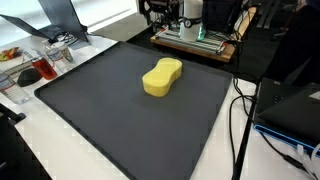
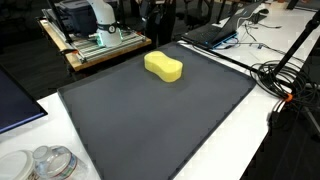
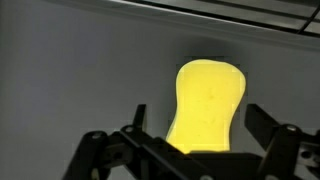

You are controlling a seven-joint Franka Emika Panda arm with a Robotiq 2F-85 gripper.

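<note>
Dark grey mat [image 1: 100, 115] covers most of the white table [image 1: 30, 150]. On this mat lies a yellow sponge [image 1: 162, 77], flat, toward the far side, with bare mat all around it in both exterior views. In the wrist view my fingers [image 3: 268, 130] are spread wide apart and hold nothing. The yellow sponge [image 3: 208, 105] shows between them, lower down, and they do not touch it.
</note>
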